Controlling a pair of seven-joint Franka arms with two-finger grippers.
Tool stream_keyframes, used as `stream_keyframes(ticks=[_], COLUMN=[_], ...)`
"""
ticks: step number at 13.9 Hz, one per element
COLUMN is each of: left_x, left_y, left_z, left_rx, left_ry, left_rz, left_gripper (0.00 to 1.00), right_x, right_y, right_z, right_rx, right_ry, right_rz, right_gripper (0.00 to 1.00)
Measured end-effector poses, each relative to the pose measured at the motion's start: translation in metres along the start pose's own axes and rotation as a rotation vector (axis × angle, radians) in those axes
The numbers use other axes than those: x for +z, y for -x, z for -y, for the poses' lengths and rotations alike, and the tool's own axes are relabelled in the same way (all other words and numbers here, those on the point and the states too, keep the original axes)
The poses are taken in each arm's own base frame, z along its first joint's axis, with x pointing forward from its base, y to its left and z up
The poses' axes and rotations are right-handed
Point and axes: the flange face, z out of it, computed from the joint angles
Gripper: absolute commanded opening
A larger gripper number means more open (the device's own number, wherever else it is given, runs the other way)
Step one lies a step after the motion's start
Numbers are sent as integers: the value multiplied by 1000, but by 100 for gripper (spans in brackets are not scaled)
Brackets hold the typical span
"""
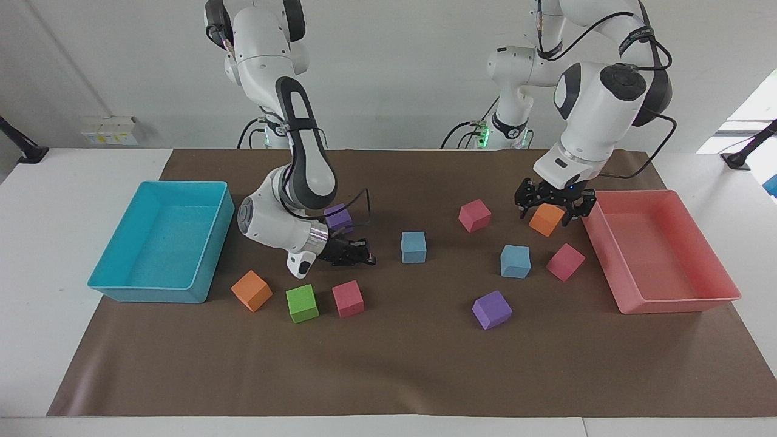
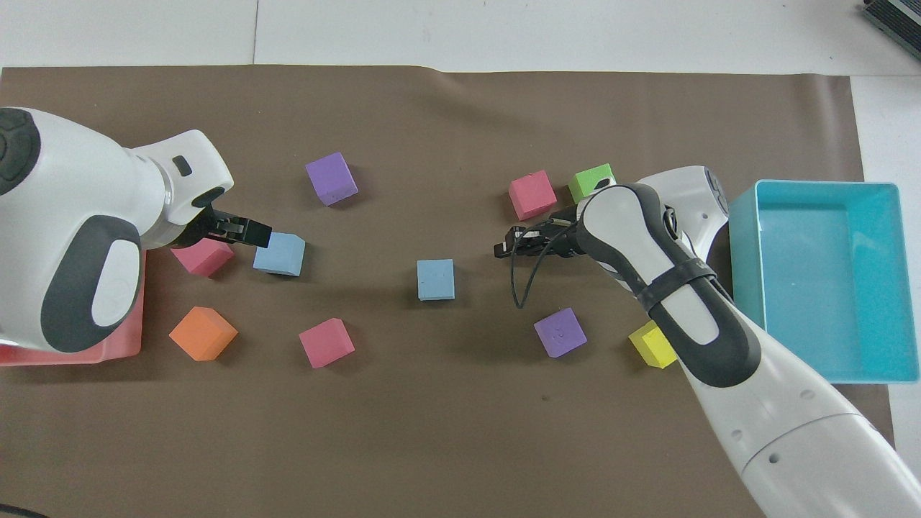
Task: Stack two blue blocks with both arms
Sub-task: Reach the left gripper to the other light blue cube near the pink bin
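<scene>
Two sky-blue blocks lie apart on the brown mat: one in the middle [image 1: 413, 247] [image 2: 436, 279], one [image 1: 515, 261] [image 2: 279, 254] toward the left arm's end. My right gripper [image 1: 364, 255] [image 2: 501, 249] is low and slanted down over the mat, shut and empty. It points at the middle blue block from the right arm's end, a short gap from it. My left gripper [image 1: 548, 211] [image 2: 252, 232] is open and empty. It hangs over the mat between a pink cube [image 2: 202, 255] and the other blue block.
A turquoise tray [image 1: 145, 294] stands at the right arm's end, a pink tray [image 1: 674, 305] at the left arm's end. Purple [image 1: 491, 309] [image 1: 339, 216], pink [image 1: 475, 215] [image 1: 348, 298], orange [image 1: 251, 291] [image 1: 546, 222], green [image 1: 302, 303] and yellow [image 2: 653, 344] cubes are scattered on the mat.
</scene>
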Motion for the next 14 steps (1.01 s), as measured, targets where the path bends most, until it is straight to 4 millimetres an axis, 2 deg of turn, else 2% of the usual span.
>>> stream_keyframes(ticks=[2,6,10,14], left_x=[19,63,99,131], left_y=[-6,-5,2,13], left_z=[2,3,2,-9], left_rx=[-2,-5,-4,15], left_ry=[0,-3,-3,-3], left_rz=[-1,-28,-20,-30], left_gripper=[100,100,100,100], right_x=[10,35,41,41], right_y=[1,11,15,15], right_z=[-2,11,5,1], right_rx=[4,37,22,20], right_ry=[-27,-80,-65,-63], right_rz=[1,-14,-18,-19], right_gripper=[0,0,0,0])
